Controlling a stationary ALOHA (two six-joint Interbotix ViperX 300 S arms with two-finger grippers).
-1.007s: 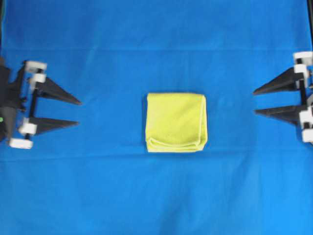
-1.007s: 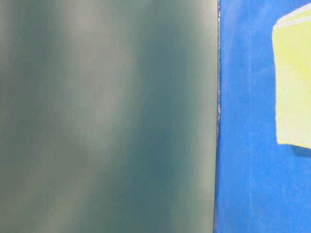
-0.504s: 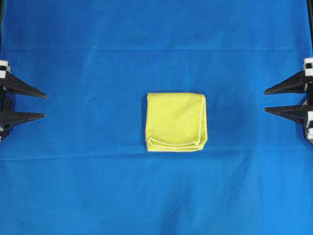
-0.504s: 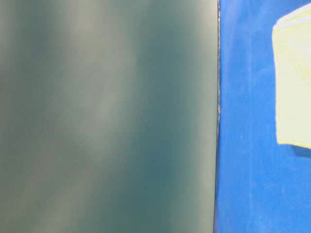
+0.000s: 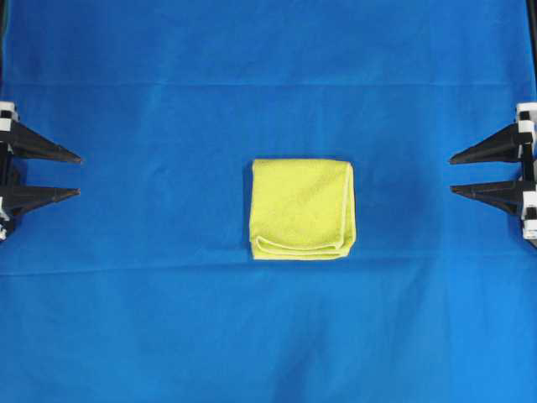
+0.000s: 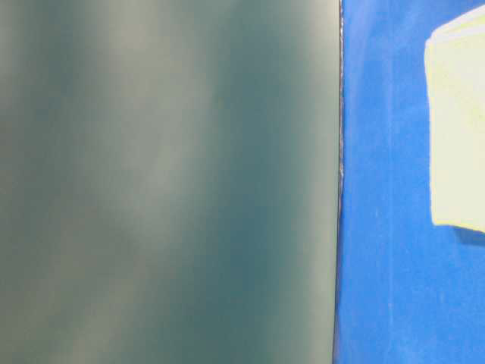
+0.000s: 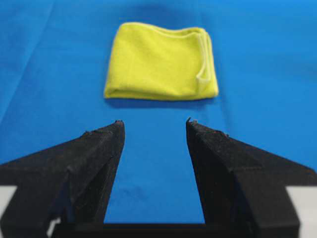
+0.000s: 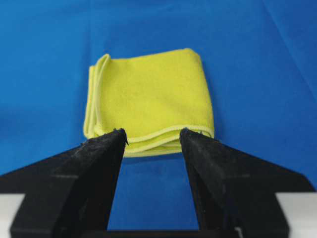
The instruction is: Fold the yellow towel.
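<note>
Two tools are seen parked at opposite edges of the table (image 5: 168,319), the left tool (image 5: 75,175) and the right tool (image 5: 455,175), each with its jaws spread apart and nothing held between them. The yellow towel (image 5: 302,208) lies at the middle of the blue table covering (image 5: 268,67), well apart from both tools, and is already doubled into a compact, near-square packet with several stacked hems showing along its near edge and one side. From the left wrist view the towel (image 7: 159,62) is seen ahead of the gaping left tool (image 7: 153,124), with bare blue cloth between them; from the right wrist view the towel (image 8: 151,96) appears beyond the tips of the parted right tool (image 8: 152,133), and contact cannot be claimed there. In the table-level view only a corner of the towel (image 6: 458,129) is caught beside a blurred dark panel (image 6: 167,182). The folding is judged to be finished or very nearly so, and the step in hand looks like standing clear. If anything more is called for, only a light squaring of the loose hems would be needed, with an approach from the side so that the layers are not dragged open.
</note>
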